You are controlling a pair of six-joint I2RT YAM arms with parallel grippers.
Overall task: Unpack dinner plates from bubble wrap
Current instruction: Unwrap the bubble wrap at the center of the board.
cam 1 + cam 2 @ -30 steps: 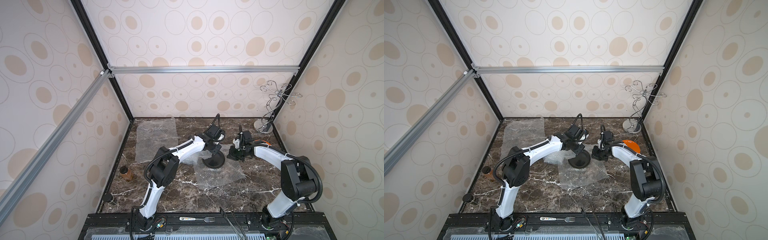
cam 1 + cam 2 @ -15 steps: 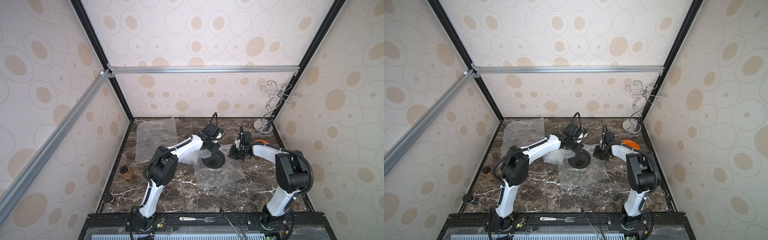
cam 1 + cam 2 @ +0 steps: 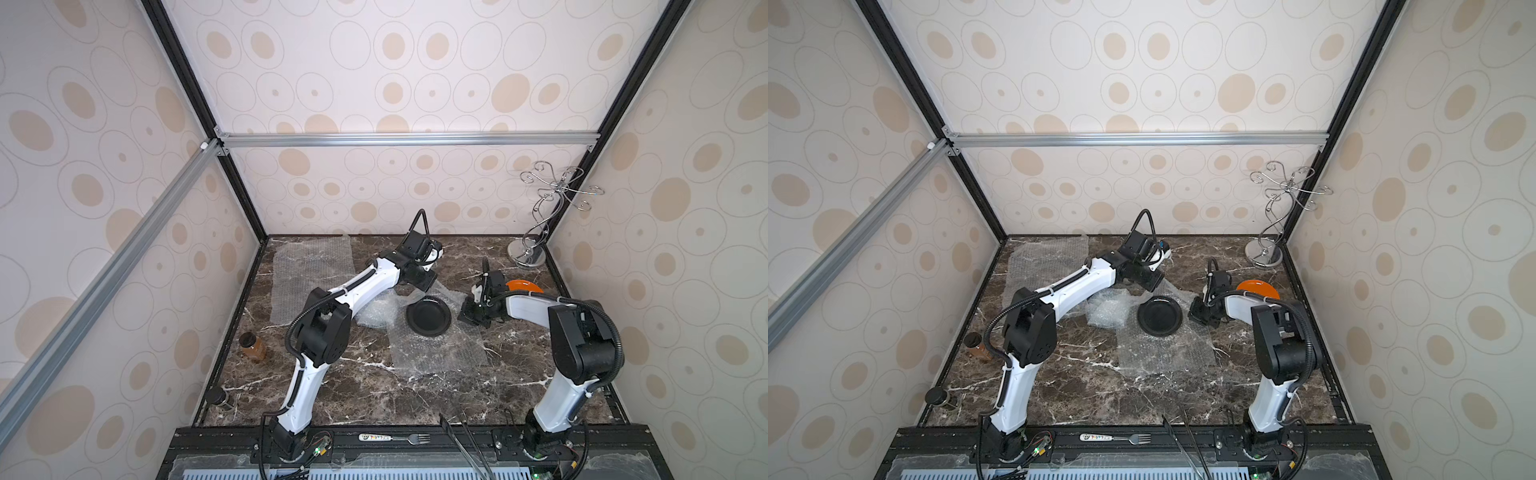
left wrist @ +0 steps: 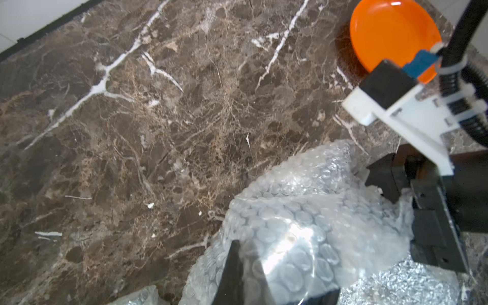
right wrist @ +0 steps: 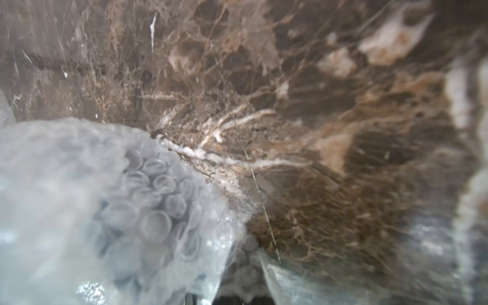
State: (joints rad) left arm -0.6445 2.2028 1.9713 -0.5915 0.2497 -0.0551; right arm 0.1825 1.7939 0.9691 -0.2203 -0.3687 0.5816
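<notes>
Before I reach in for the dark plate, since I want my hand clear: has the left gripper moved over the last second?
Yes. In both top views the left gripper has drawn back from the dark plate, toward the back wall.

Plate [image 3: 429, 316] on bubble wrap [image 3: 440, 353]

Arms stretched inward, left claw [image 3: 424, 286], right claw [image 3: 468, 316] (both pinched)
</notes>
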